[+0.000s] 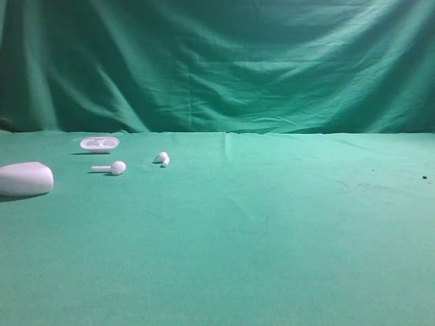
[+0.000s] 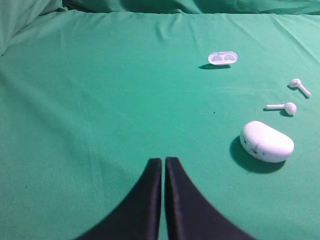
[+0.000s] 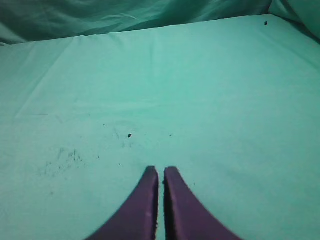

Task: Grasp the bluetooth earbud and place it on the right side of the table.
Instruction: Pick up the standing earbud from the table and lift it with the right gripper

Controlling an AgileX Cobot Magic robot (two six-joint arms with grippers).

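The bluetooth earbud is a tiny white lump lying on the green table, left of centre toward the back. The left wrist view shows the earbud at the far right edge, well ahead of my left gripper. That gripper is shut with nothing between its dark fingers and hovers over bare cloth. My right gripper is also shut and empty, above green cloth with a few dark specks. Neither gripper appears in the exterior high view.
A long-stemmed white earbud lies left of the small one. A shallow oval case tray sits behind it. A rounded white case shell rests at the left edge. A green backdrop hangs behind the table.
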